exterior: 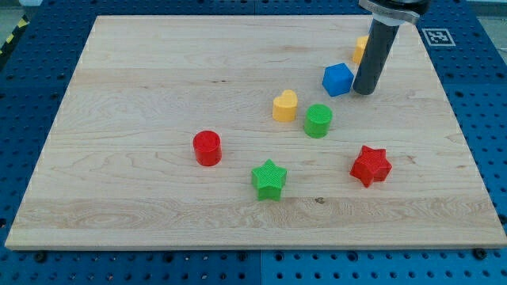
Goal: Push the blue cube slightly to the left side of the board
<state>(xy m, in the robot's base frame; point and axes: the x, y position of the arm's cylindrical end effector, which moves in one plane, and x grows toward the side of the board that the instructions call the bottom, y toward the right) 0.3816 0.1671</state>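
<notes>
The blue cube sits on the wooden board toward the view's upper right. My tip rests on the board just to the right of the blue cube, touching it or nearly so. The dark rod rises from there to the view's top edge. A yellow block is partly hidden behind the rod; its shape cannot be made out.
A yellow heart and a green cylinder lie left of and below the blue cube. A red cylinder, a green star and a red star lie lower on the board.
</notes>
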